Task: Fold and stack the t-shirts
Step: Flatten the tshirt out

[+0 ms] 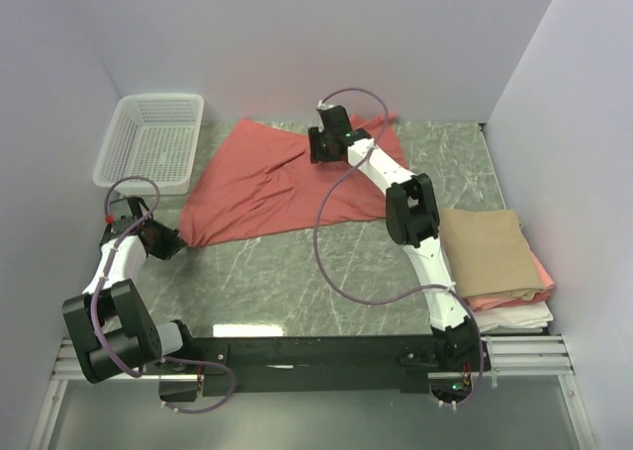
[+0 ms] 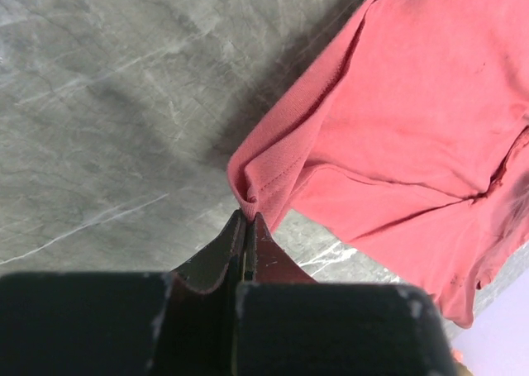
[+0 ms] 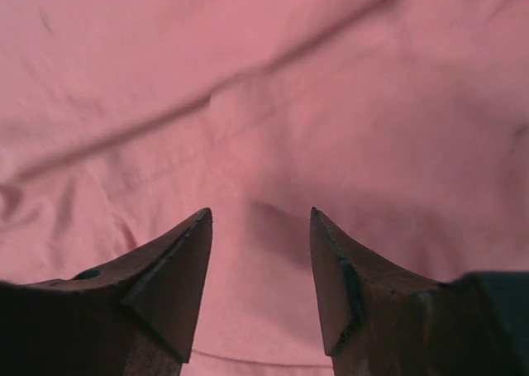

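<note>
The left gripper (image 2: 246, 221) pinches a hem corner of the crumpled salmon-red cloth t-shirt (image 1: 262, 188), which lies beyond it on the grey marbled desk (image 1: 297, 282). The right gripper (image 3: 260, 219) hangs spread, close over its cloth.

Salmon-red t-shirt (image 1: 267, 183) lies rumpled, spread far-centre; at right, folded tan shirt (image 1: 482, 250) tops pink shirt (image 1: 506, 300) and white shirt (image 1: 516, 318).

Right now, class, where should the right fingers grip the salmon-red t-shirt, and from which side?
Probably the raised crease near the far edge of the salmon-red t-shirt, from above at a slant, from the right: the cloth lies flat, so only a ridge or edge offers a pinch. The right gripper hovers open there; the left gripper pinches the near-left corner.
</note>
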